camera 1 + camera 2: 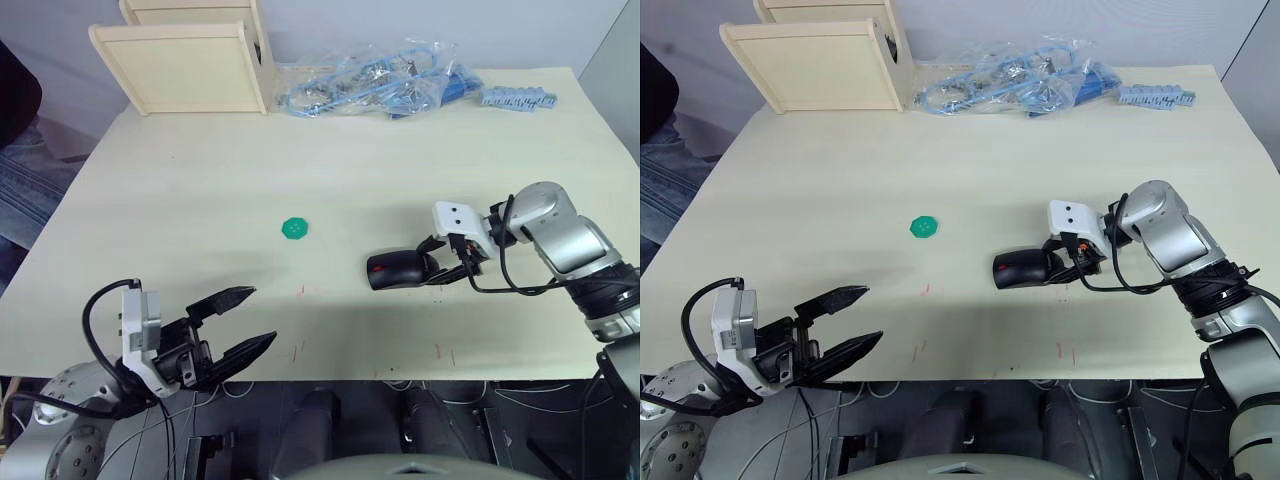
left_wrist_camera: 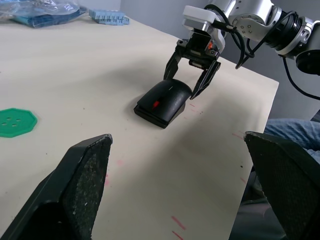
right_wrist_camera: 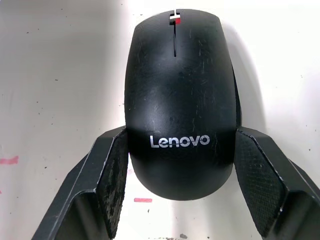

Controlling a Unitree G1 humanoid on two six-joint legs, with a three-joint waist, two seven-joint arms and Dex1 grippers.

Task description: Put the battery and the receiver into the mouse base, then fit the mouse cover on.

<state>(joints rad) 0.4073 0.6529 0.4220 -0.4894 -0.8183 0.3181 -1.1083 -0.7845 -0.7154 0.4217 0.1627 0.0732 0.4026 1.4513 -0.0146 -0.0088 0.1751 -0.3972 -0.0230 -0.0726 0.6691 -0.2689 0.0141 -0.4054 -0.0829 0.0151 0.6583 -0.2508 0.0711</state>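
Observation:
The mouse lies on the table right of centre, its glossy black mouse cover seated on the mouse base, whose edge shows underneath. The scroll wheel's red end points toward the table's middle. My right gripper straddles the mouse's rear end. Its fingers sit close against both sides of the cover, and the gripper is closed on it. My left gripper hovers open at the table's near left edge, holding nothing. The battery and the receiver are hidden.
A green round disc lies mid-table, left of the mouse. Wooden boxes stand at the back left. Clear bags of blue parts and a blue strip lie along the back edge. A person's leg is beside the table's left side.

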